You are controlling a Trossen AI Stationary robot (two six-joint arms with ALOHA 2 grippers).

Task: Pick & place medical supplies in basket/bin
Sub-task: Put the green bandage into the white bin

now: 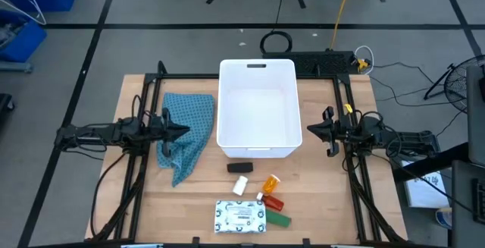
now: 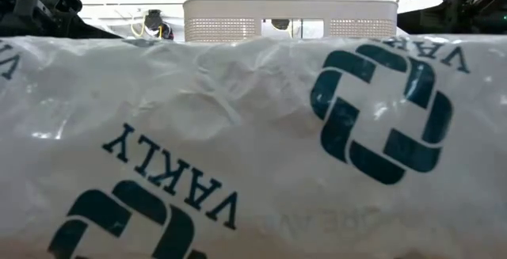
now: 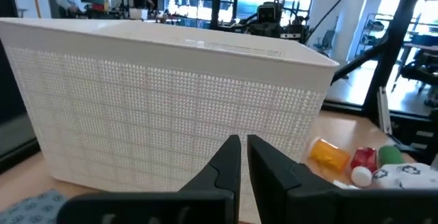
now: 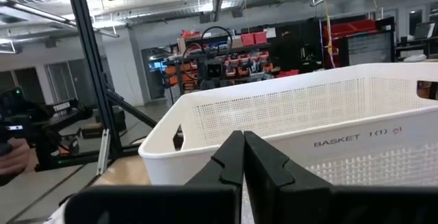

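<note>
The white basket (image 1: 256, 108) stands at the table's middle, toward the far edge. Near the near edge lie the supplies: a small black block (image 1: 239, 167), a small white bottle (image 1: 240, 185), an orange pill bottle (image 1: 270, 183), a red tube (image 1: 273, 201), a green oblong piece (image 1: 277, 218) and a flat white dotted packet (image 1: 240, 216). My left gripper (image 1: 187, 130) hovers left of the basket, above a blue patterned cloth (image 1: 186, 133), fingers shut and empty. My right gripper (image 1: 307, 131) hovers right of the basket, shut and empty.
The white packet (image 2: 253, 148) fills most of the low view, hiding the other items there. The blue cloth lies spread left of the basket. Bare wood shows on the near left and near right of the table (image 1: 333, 202). Cables lie beyond the far edge.
</note>
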